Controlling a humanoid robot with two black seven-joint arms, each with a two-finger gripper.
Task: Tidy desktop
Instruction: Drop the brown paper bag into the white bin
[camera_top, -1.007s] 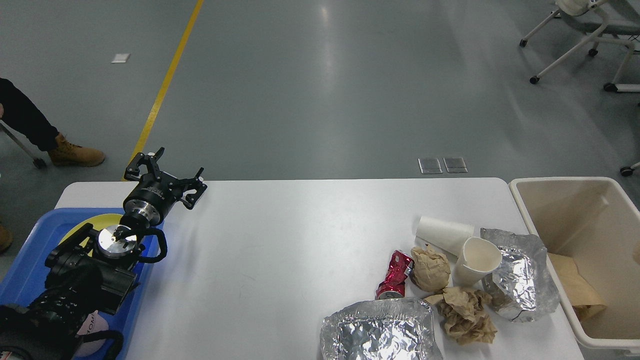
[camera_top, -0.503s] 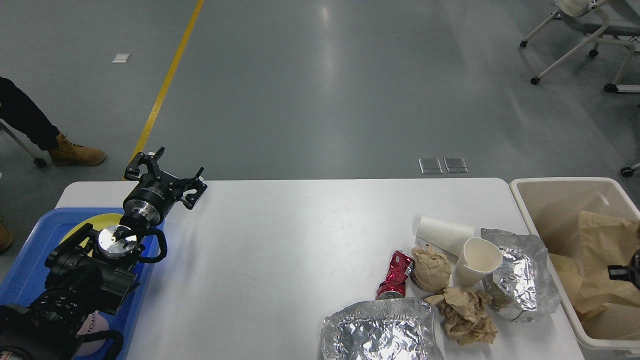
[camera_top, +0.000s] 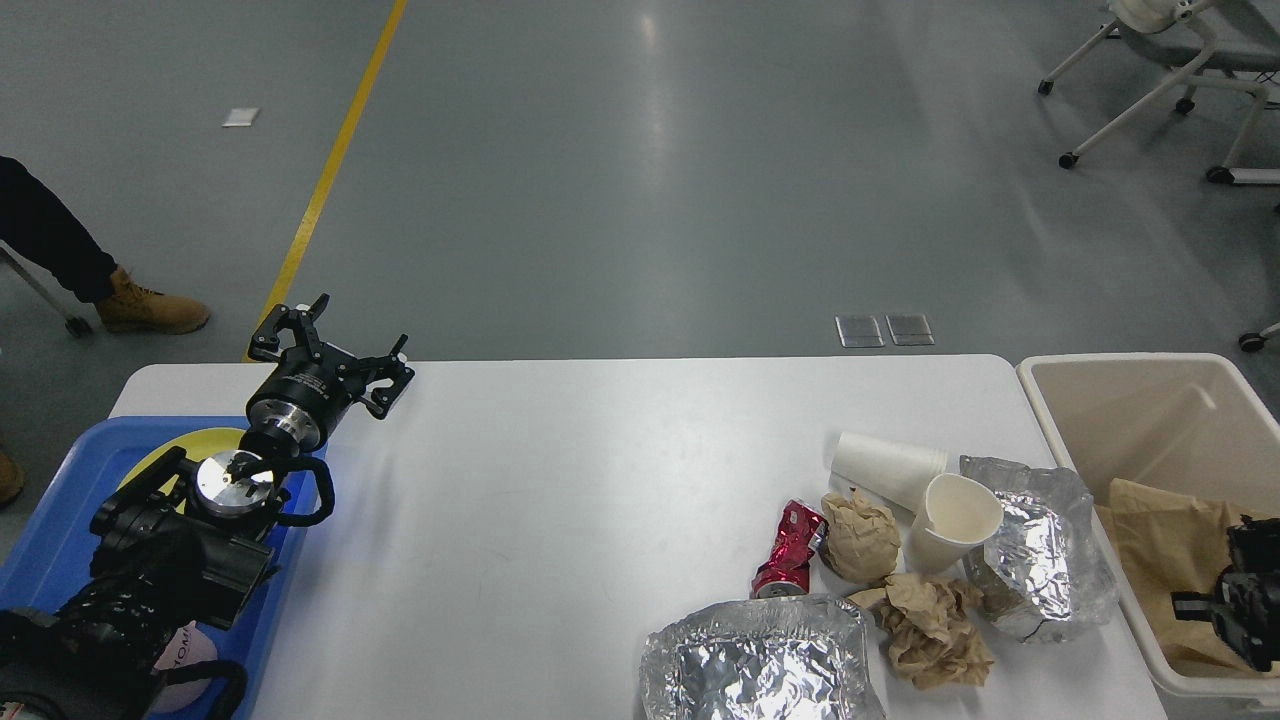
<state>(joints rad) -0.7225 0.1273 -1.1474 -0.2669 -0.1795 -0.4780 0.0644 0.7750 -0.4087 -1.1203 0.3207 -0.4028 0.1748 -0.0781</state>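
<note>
The white desktop (camera_top: 560, 480) carries a cluster of litter at its right front: two white paper cups (camera_top: 887, 465) (camera_top: 955, 520), a crushed red can (camera_top: 790, 550), two wads of brown paper (camera_top: 860, 535) (camera_top: 930, 625) and two pieces of crumpled foil (camera_top: 1040, 550) (camera_top: 760, 660). My left gripper (camera_top: 335, 350) hangs open and empty over the table's back left corner, far from the litter. My right gripper (camera_top: 1250, 595) shows only partly at the right edge, dark, inside the beige bin (camera_top: 1130, 400) on a sheet of brown paper (camera_top: 1160, 540).
A blue tray (camera_top: 60, 540) with a yellow plate (camera_top: 180, 445) sits at the left under my left arm. A person's boot (camera_top: 150, 312) stands on the floor at the back left. Rolling chairs (camera_top: 1180, 70) are at the back right.
My right arm came into the bin from the right with a brown paper sheet held up, then dropped lower; the paper now lies deeper in the bin. The left arm has not moved.
</note>
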